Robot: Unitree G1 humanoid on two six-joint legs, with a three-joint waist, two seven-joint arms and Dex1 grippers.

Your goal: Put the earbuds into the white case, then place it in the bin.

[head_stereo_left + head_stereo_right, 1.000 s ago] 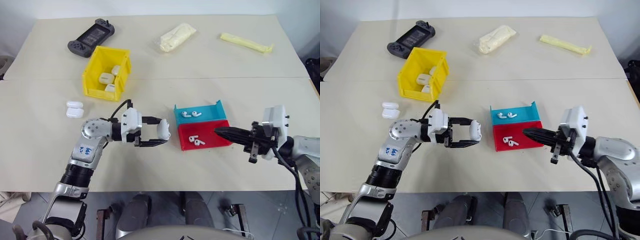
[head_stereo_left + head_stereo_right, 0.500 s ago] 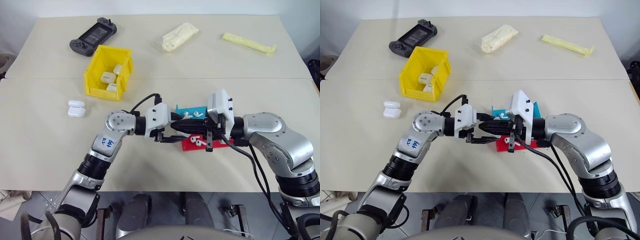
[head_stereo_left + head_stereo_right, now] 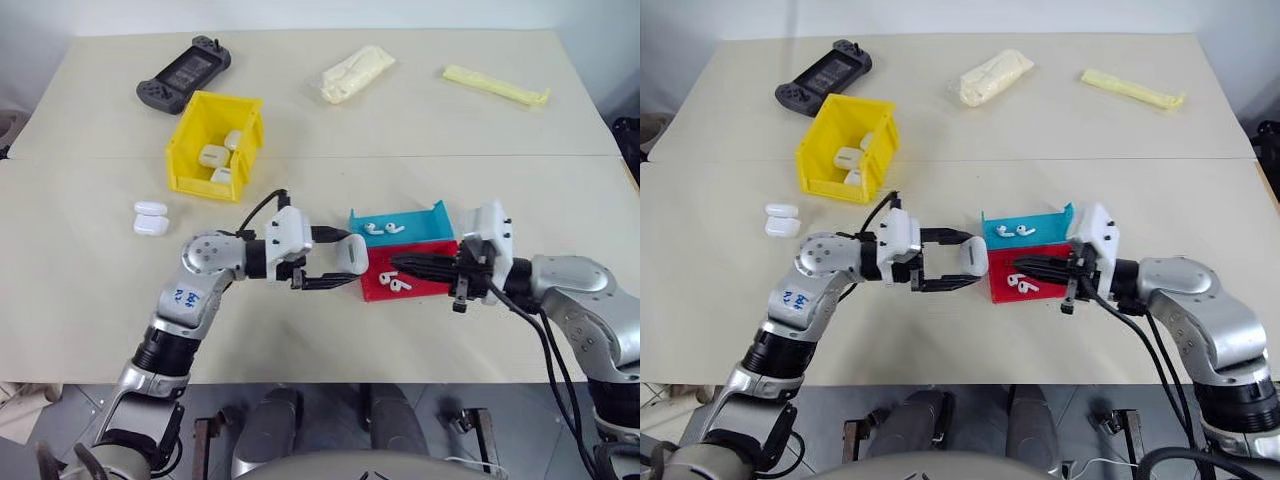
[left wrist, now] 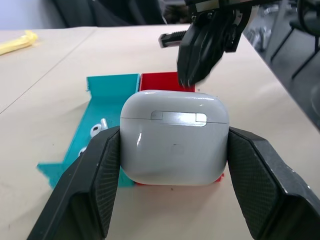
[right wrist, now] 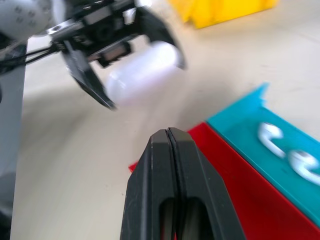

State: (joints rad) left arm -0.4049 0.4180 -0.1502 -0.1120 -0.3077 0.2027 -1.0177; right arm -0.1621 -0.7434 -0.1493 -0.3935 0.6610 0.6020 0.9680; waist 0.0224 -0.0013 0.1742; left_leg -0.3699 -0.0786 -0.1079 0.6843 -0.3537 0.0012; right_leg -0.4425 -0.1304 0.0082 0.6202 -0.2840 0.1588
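Now the left gripper [image 3: 345,268] squeezes the white case [image 4: 174,136]; the right gripper [image 5: 169,136] is pressed together, holding nothing.

We look down from head height over the beige rectangular desk [image 3: 420,130]; both wrist cameras sit close, facing each other across the shallow red plastic tray [image 4: 165,80].

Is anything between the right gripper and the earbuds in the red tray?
Nothing visible. The right gripper, fingers together, hangs just over the red tray, beside its earbuds. The case in the left gripper sits off to the tray's other side.
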